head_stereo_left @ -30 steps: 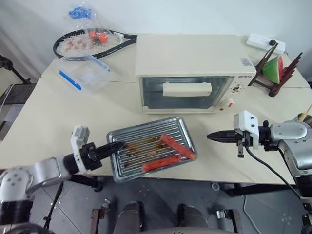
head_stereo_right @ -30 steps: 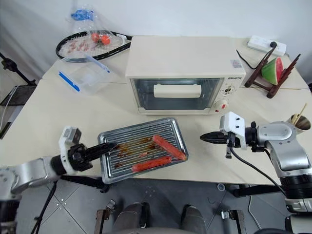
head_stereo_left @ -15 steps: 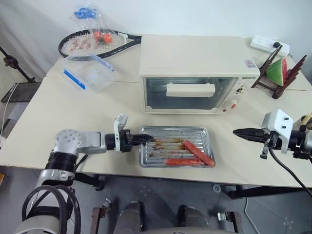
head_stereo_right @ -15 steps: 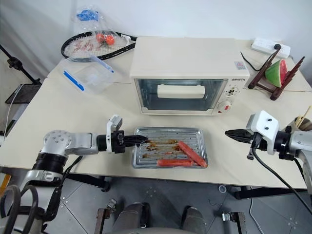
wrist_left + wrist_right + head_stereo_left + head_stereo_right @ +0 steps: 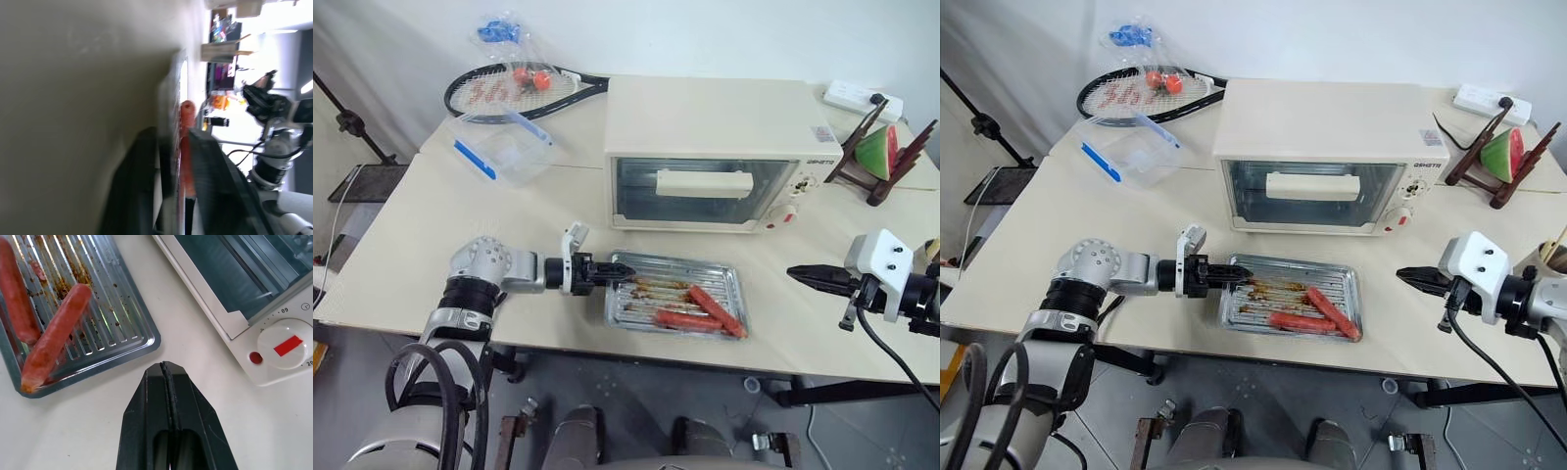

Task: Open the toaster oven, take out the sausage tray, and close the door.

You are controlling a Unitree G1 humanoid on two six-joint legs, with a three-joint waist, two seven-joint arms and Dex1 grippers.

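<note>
Left end effector (image 5: 1242, 270): at the tray's left edge, fingers a little apart with the rim between them; grip or letting go, cannot tell.
Right end effector (image 5: 165, 369): shut tight, empty.
Sausage tray (image 5: 1289, 297): out, flat on the counter (image 5: 1116, 225) before the toaster oven (image 5: 1332, 157).
Door (image 5: 1313, 195): closed.
Left to do: only letting go.

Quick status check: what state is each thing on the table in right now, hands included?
toaster oven: upright on the table.
door: closed.
sausage tray: flat on the table before the oven, two sausages on it.
left hand: at the tray's left rim, fingers either side of it.
right hand: shut, empty, apart from the tray.
clear plastic box: closed, lid on.
</note>
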